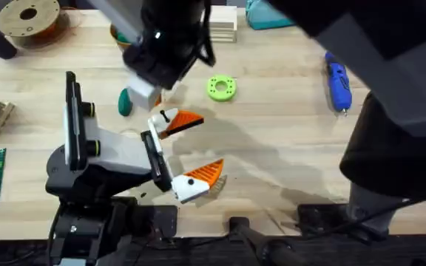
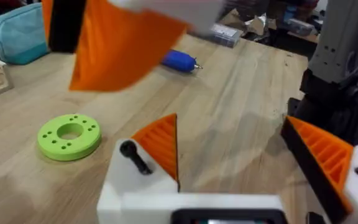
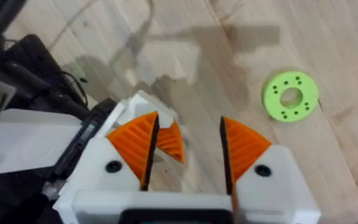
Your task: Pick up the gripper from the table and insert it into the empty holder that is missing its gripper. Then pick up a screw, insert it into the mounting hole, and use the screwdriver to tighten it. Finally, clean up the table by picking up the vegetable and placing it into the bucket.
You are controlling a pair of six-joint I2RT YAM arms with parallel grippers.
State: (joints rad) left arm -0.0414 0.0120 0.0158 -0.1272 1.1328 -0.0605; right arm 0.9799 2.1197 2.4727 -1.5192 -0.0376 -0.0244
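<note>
Lying low at the near edge of the surface (image 1: 287, 148), the left gripper (image 1: 191, 148) is holding its fingers apart, both of them orange-tipped. Just beyond it, the right gripper (image 3: 187, 146) is hovering with its fingers apart on either side of one of the left gripper's fingers. The orange tip is sitting on its white finger; whether it is fully seated I cannot tell. Farther off, the green ring (image 1: 221, 88) and the screwdriver (image 1: 338, 83) are lying untouched.
</note>
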